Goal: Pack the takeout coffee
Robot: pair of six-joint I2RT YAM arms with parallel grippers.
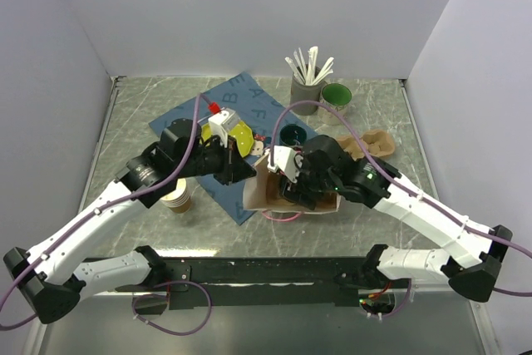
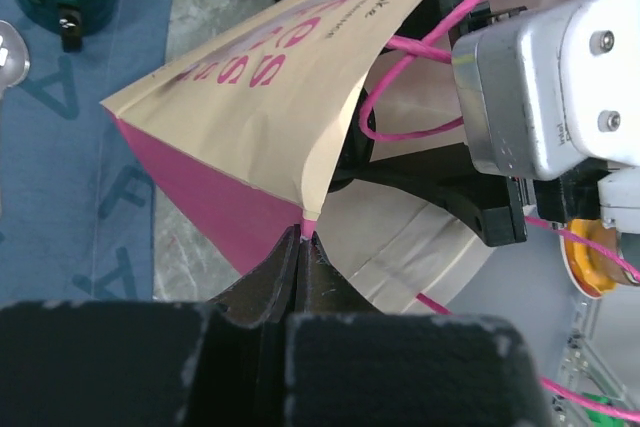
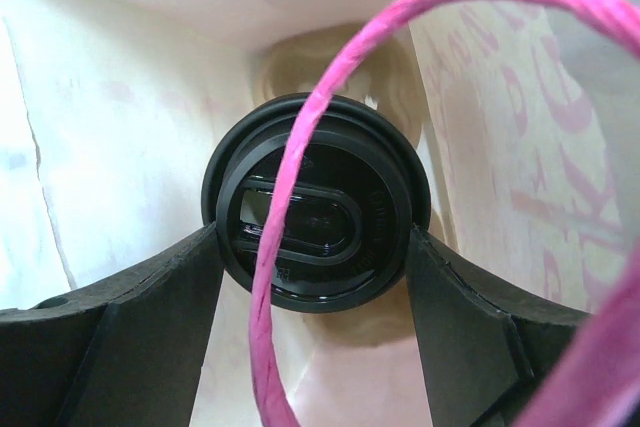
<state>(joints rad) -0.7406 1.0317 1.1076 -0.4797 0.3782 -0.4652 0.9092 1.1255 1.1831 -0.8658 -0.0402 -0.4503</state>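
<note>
One takeout coffee (image 3: 345,217) is held up inside one paper bag (image 2: 270,97), near the middle of the top view. Only its round black plastic lid shows, glossy and with an oval recess. The right gripper (image 3: 313,242) reaches into the bag mouth and is clamped on the cup, one dark finger pressed against each side of the lid. The left gripper (image 2: 303,247) has its fingers pressed together on the bag's creased corner edge, holding that side up.

The bag is tan kraft paper with pink lettering, a pink side panel and two thin pink twisted-cord handles (image 3: 300,177).

Around it stand:
- one stack of white-rimmed paper cups (image 1: 176,199) at centre left
- one grey holder of white utensils (image 1: 306,81) at the upper middle
- two mugs, a green one (image 1: 336,95) beside the holder and a darker teal one (image 1: 293,135) just below
- one moulded pulp cup carrier (image 1: 371,145) to the right

The counter (image 1: 150,106) is grey-green, veined like marble. One blue mat (image 1: 249,93) printed with letters lies on it at an angle. Plain white walls (image 1: 249,6) close it in on three sides.
</note>
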